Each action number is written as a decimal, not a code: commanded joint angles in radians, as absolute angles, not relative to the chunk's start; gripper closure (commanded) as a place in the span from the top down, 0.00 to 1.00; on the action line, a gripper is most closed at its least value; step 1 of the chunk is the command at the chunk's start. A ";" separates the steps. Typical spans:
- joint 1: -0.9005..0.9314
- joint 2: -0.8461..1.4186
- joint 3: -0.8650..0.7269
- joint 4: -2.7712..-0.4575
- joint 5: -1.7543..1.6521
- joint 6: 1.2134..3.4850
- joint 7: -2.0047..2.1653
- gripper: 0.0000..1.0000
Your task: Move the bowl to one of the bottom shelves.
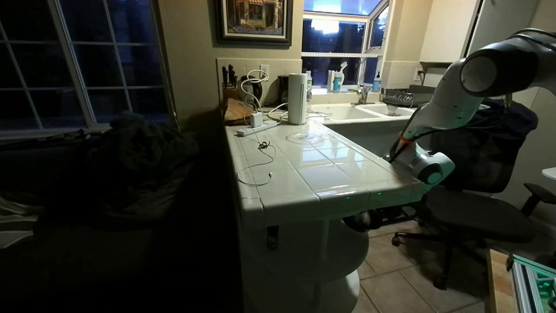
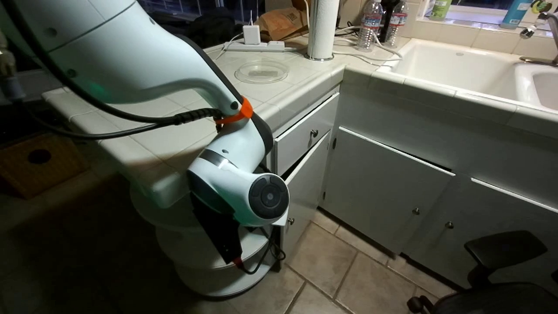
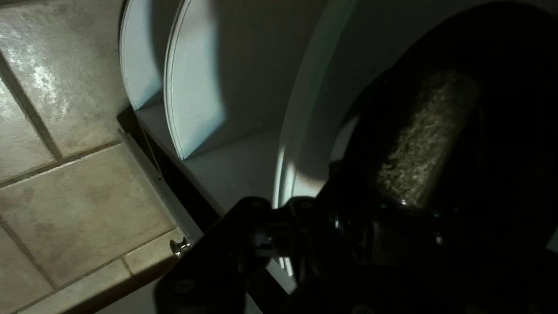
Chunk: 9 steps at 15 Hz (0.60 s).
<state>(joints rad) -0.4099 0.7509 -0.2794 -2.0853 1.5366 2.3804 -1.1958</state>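
Nearest thing in my wrist view is the bowl (image 3: 425, 139), a big dark round shape with one speckled shiny patch, filling the right of it. Looks like my claw (image 3: 280, 203) is clenched on it, fingers (image 3: 303, 205) close together, but it's too dark to make out exactly where they touch. OK, left to right in an exterior view: dark window (image 1: 82, 65), a dark heap (image 1: 147, 139) of what looks like cloth, then the white tiled island (image 1: 278, 200). On top of that you get a power strip (image 1: 260, 128), a thin cable (image 1: 263, 145) and the paper-towel roll (image 1: 297, 98) standing upright. Under its end are the bottom shelves (image 1: 343, 261), rounded fronts, pretty shadowy. From this angle the bowl overlaps the right edge of the upper one, below the tiled top; can't tell if they touch. Far right, my arm (image 1: 454, 98) bends down past the island, with a black office chair (image 1: 478, 217) partly behind it.
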 commanded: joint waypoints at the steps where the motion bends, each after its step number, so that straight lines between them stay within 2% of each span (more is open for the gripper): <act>1: -0.388 0.797 -0.282 -2.027 1.490 2.349 -1.127 0.02; 9: -0.380 0.826 -0.273 -1.986 1.439 2.338 -1.067 0.02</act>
<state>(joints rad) -0.4056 0.7851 -0.2769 -2.0207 1.4794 2.3453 -1.1243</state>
